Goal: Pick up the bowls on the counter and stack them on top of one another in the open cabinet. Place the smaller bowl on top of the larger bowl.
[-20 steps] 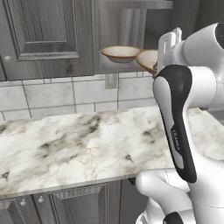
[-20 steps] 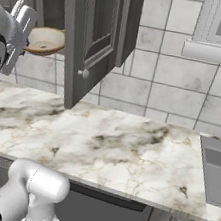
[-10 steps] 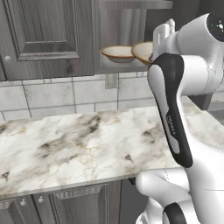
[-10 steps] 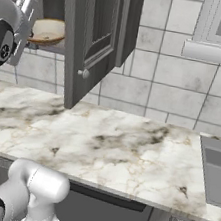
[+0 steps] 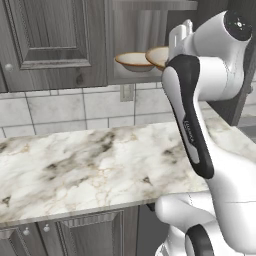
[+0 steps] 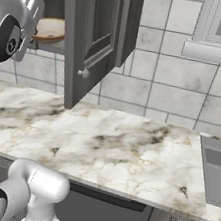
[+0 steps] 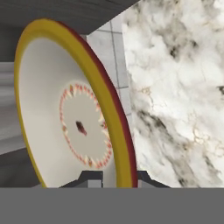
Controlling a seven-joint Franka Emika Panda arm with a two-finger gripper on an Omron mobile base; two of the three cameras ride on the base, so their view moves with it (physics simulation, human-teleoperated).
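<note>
I have the pincer (image 7: 109,175) clamped on the rim of the smaller bowl (image 5: 159,56), held up at the mouth of the open cabinet (image 5: 137,30). The larger bowl (image 5: 134,61) sits on the cabinet shelf just beside it, toward the left in my left base view. Below, the marble bench (image 5: 90,165) lies bare.

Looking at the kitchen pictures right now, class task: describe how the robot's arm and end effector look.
The arm has glossy white, rounded shells with dark joint sections. One long dark band along a link carries faint small lettering, too small to read. A dark round joint cap has small white marks. The end effector has small dark fingertips. No loose cables visible.
</note>
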